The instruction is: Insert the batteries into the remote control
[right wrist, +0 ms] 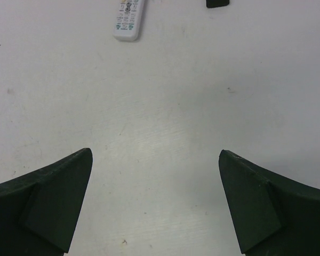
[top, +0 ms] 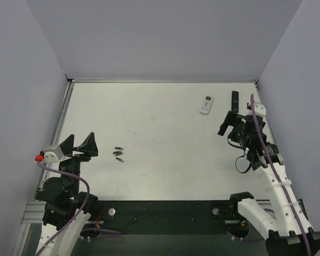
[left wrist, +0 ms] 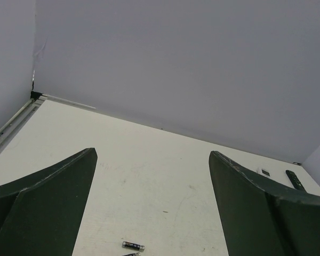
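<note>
A: Far left first: the left gripper [left wrist: 152,152] is held high over the near-left corner of the bench [top: 160,122], jaws spread wide, nothing gripped.

B: Just to its right the batteries [top: 118,154] are found, well apart from both remotes. They lie flat on the bench in a loose little cluster. Three or four, perhaps; at this size the count can't be trusted.

A: Their long axes are laid roughly left to right in the top view, slightly slanted, one ranged beside the next.

B: Handling can be judged: light, rigid, smooth and round, so rolling and slipping are to be expected. One would best be taken across its barrel at mid-length, jaws set square to the long axis.

A: Onwards to the right. The white remote [top: 206,104] is seen at the far right, buttons up, long axis running near to far with a small tilt.

B: So any battery door on its back is presumably faced down. Near it the black remote [top: 234,100] is laid, long axis near to far, close to the right wall. Which of the two is meant cannot be told.

A: Last, the right gripper [right wrist: 154,153] is poised just short of both remotes, jaws fully parted, nothing held.
</note>
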Robot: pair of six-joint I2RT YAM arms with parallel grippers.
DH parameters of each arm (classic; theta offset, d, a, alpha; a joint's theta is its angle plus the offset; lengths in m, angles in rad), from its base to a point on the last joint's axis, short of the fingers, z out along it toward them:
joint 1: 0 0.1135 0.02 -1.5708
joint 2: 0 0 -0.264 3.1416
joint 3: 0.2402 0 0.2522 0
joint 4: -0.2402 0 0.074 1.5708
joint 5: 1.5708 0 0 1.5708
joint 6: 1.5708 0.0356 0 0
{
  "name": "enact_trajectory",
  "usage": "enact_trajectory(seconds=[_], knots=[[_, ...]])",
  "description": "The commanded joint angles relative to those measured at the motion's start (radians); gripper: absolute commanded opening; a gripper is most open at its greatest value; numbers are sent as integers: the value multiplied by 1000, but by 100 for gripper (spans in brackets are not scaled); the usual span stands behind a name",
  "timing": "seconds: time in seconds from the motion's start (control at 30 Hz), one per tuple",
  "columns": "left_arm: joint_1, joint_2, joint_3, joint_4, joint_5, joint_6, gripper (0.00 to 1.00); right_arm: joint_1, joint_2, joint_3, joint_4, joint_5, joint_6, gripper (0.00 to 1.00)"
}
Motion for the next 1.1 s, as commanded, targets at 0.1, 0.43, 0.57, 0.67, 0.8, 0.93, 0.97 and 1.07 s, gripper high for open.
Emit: enact_trajectory(seconds=[0.1, 0.43, 0.57, 0.67, 0.8, 0.93, 0.97, 1.07], knots=[[-21, 1, 21, 2, -22, 11, 97, -27, 392, 207, 7, -18, 152, 100], [-23, 31, 24, -13, -42, 27, 97, -47, 927, 586, 3, -8, 193, 100], [-24, 41, 22, -24, -56, 30, 97, -48, 1105, 737, 1, -25, 184, 100], [-23, 65, 24, -24, -54, 30, 97, -45, 1227, 842, 1, -25, 182, 100], [-23, 91, 28, -27, -50, 33, 97, -42, 1377, 956, -8, -33, 181, 100], [-21, 103, 27, -30, -51, 31, 97, -32, 1478, 1047, -26, -53, 176, 100], [-21, 105, 28, -33, -51, 31, 97, -27, 1513, 1065, -31, -53, 173, 100], [-21, 108, 27, -32, -51, 28, 97, -18, 1563, 1116, -54, -44, 175, 95]])
